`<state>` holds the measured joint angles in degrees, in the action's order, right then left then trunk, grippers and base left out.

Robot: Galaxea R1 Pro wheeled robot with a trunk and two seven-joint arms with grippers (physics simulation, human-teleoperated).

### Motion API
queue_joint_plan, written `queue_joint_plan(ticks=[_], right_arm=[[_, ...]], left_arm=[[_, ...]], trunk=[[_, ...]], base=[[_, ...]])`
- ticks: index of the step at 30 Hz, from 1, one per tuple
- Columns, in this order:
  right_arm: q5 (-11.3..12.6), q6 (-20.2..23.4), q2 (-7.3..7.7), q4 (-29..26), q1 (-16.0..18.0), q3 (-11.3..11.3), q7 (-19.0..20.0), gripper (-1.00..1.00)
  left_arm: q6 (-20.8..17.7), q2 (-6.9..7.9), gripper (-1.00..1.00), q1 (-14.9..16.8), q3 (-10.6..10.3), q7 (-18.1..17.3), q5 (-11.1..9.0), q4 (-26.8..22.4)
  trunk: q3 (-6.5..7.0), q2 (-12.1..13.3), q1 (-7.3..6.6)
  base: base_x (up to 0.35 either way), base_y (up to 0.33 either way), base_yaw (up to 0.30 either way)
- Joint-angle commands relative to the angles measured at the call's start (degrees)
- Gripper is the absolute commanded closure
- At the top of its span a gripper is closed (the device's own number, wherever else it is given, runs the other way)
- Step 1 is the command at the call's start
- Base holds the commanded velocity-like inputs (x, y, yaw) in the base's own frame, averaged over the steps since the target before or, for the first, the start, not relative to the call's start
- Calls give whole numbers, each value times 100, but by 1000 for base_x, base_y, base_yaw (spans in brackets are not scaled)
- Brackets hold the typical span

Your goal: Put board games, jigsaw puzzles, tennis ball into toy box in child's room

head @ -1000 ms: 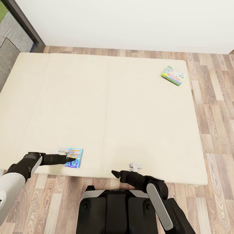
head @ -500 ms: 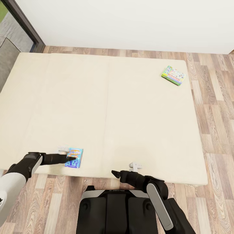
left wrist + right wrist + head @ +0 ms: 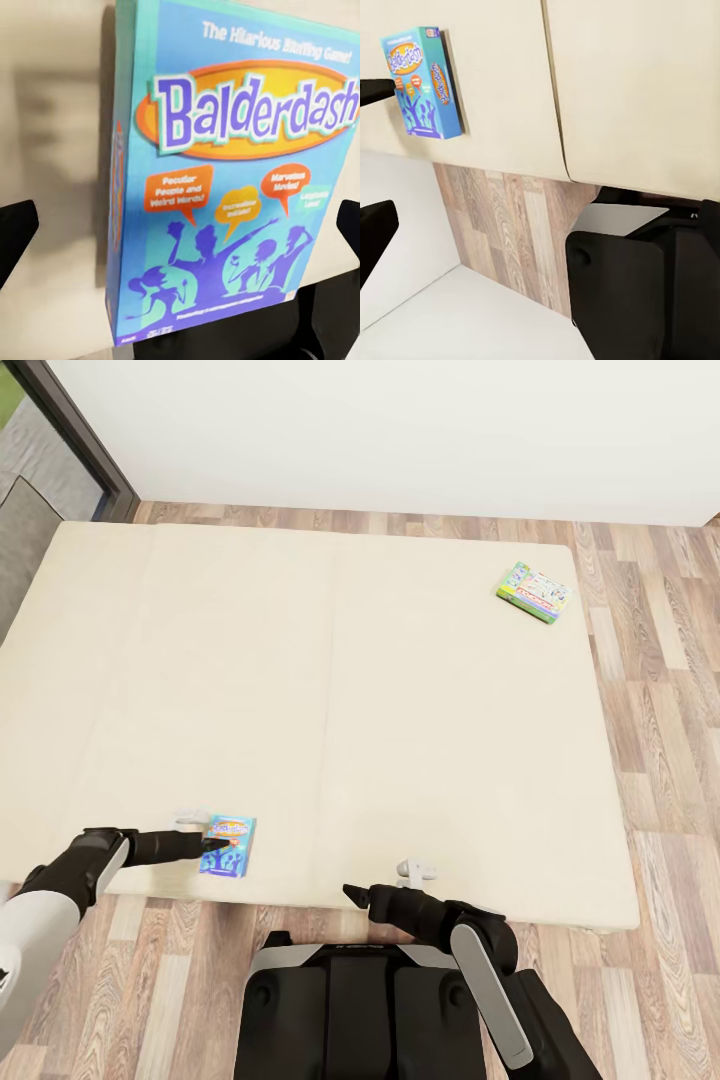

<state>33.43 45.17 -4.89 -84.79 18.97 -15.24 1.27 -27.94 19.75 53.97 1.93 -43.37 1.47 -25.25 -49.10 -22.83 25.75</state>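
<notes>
Near bed (image 3: 330, 690) edge at 7 o'clock, left gripper (image 3: 205, 838) straddles blue game (image 3: 228, 845), jaws wide, not gripping. Right gripper (image 3: 385, 885) hangs open, empty. Second game (image 3: 535, 591) at 1 o'clock.

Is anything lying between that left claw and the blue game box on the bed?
Nothing visible. The left gripper is already right at the blue game, its open fingers on either side of the box, with just bare bed around it.

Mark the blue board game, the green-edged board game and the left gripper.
blue board game (image 3: 240, 180): left wrist view, middle of its lid.
green-edged board game (image 3: 535, 591): head view, centre of its lid.
left gripper (image 3: 208, 833): head view, between its fingertips.
</notes>
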Motion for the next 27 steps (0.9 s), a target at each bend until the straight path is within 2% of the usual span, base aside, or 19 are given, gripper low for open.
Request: queue_joint_plan(ticks=[1,8,27], right_arm=[[-12,27,0,-6,2,4,13,-100],[-12,27,-1,-7,2,4,13,-100],[-10,29,-2,-9,2,3,13,-100]], left_arm=[[-36,-16,-100,1,22,19,17,-5],[0,-103,-100,0,20,236,45,-6],[7,-188,-100,-1,10,284,58,-6]], trunk=[[-6,-9,3],[-6,-9,3],[-6,-9,3]], base=[[0,0,0],[0,0,0],[0,0,0]])
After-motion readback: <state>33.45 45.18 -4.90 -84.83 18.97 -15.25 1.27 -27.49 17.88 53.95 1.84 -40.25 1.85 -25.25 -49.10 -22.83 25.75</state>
